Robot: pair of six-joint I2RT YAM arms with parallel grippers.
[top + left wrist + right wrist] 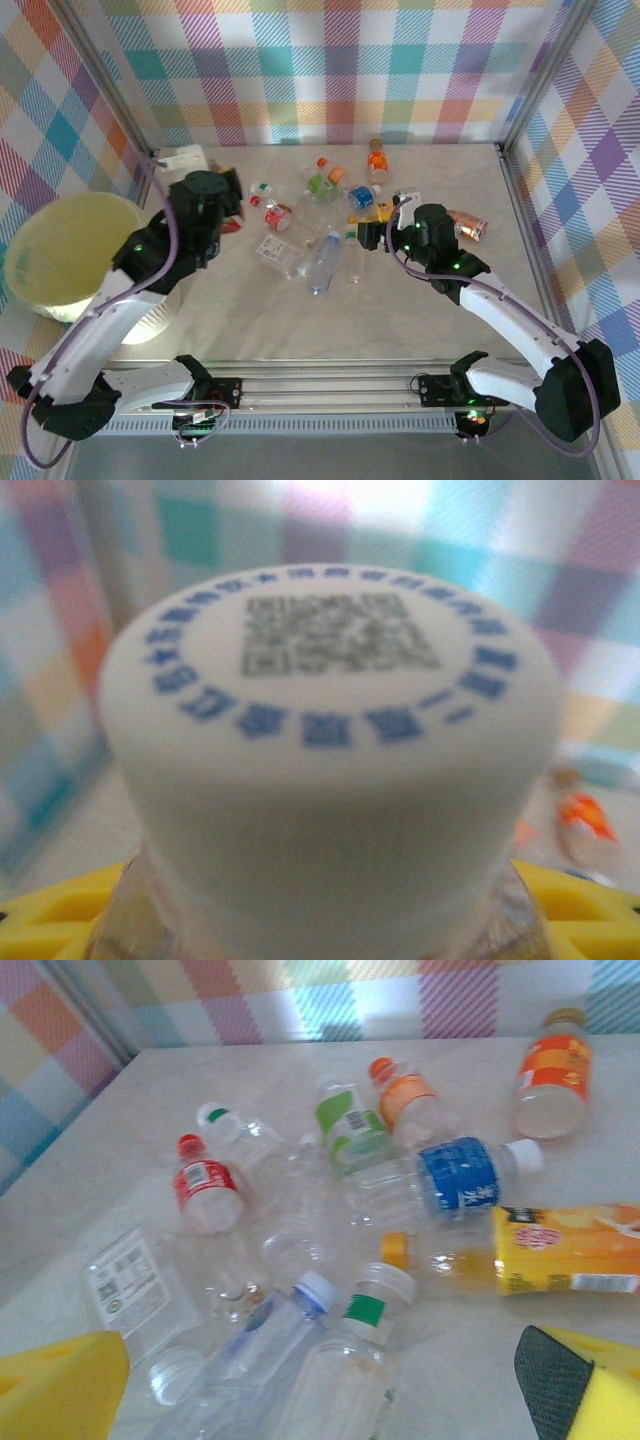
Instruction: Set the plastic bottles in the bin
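**Left gripper** (320, 928): closed on a clear bottle (330, 780). The yellow, ribbed fingers (50, 915) press against the bottle's shoulders from both sides. The bottle's cap (330, 710) is round, white and matt, with a slightly tapered skirt. Its flat top carries a square printed code inside a ring of blue characters, which are too blurred to read. In the top view, this bottle sits near the table's far left corner, beyond and to the right of the bin (40, 225), not over its opening.

**Bin:** round, pale yellow-cream plastic with translucent walls. It stands at the left edge, beside the left arm.

**Right gripper** (320, 1370): jaws spread wide, holding nothing. It hangs over the pile of bottles.

**Bottles on the table** (430, 320), a pale, marbled surface:
- red-labelled bottle (205, 1185), lying flat
- green-labelled bottle (350, 1135)
- blue-labelled bottle (460, 1175), white cap
- yellow-labelled bottle (560, 1250), orange cap
- orange-labelled bottle (555, 1075), lying apart from the pile
- clear crumpled bottles (300, 1310), overlapping
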